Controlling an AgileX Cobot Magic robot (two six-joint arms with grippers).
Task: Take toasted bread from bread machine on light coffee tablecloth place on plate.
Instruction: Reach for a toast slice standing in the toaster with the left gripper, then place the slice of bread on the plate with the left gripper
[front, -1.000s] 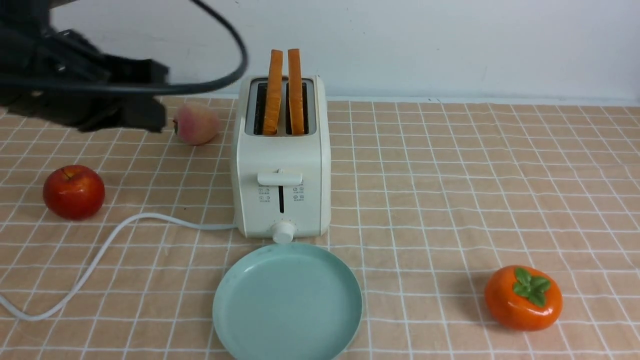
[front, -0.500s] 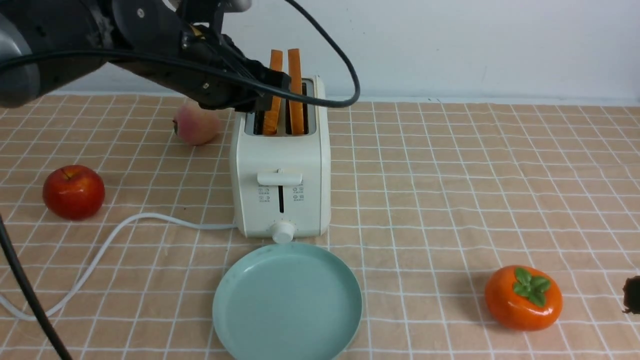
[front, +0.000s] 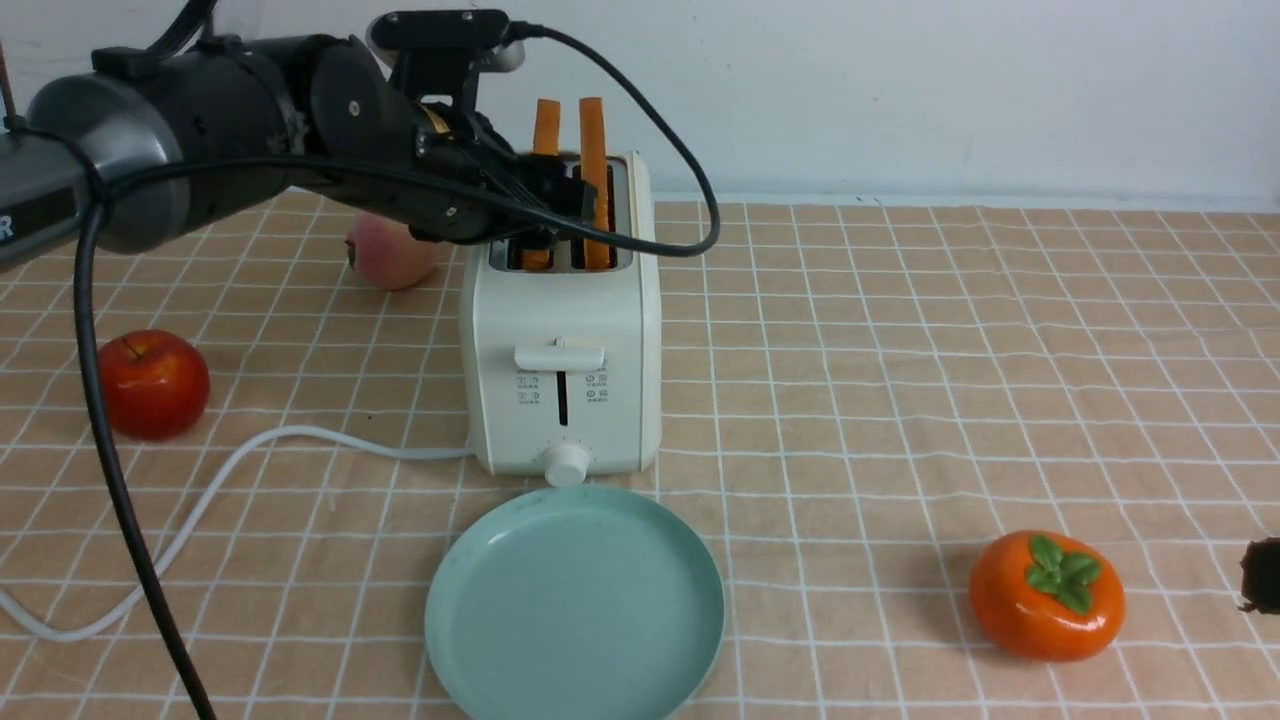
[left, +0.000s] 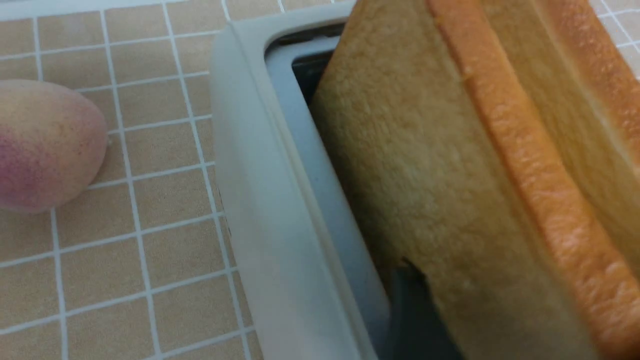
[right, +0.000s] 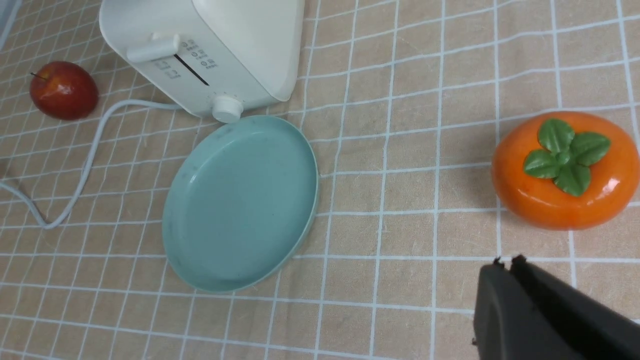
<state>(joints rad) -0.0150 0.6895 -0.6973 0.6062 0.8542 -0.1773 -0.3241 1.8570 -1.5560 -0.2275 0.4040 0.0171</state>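
Front view, closest to me: the plate (front: 575, 600) sits at the bottom centre on the light coffee tablecloth (front: 900, 380). Its far rim is just short of the knob on the bread machine (front: 565, 330).
Right gripper (right: 506, 262): only a dark sliver at the lower right edge up front. My right wrist cam shows its fingers pressed together, hanging over the cloth near the persimmon (front: 1047, 597) without touching it.
Persimmon: lower right of the frame, well apart from the plate.
Cord (front: 200, 500): white, runs from the machine's base out to the lower left edge.
Apple (front: 150, 385): red, at the left edge around mid height, near the cord but not touching it.
Bread machine: dead centre, lever side facing me, with the lever at the top of its slot.
Toasted bread (front: 592, 130): two slices standing on edge, one per slot, tops poking out above the machine.
Left gripper (front: 550, 212): the arm stretches across from the upper left, with the gripper down at the slot openings. The fingers are spread either side of the left slice (front: 546, 125), one of them in the gap between the slices. I honestly can't tell if a pad is pressing the bread.
Left wrist cam: that slice's pale porous face, with a dark fingertip just beside it low down.
Peach (front: 385, 255): left of the machine, further back, partly behind the arm.
Wall (front: 900, 90): pale, across the top.
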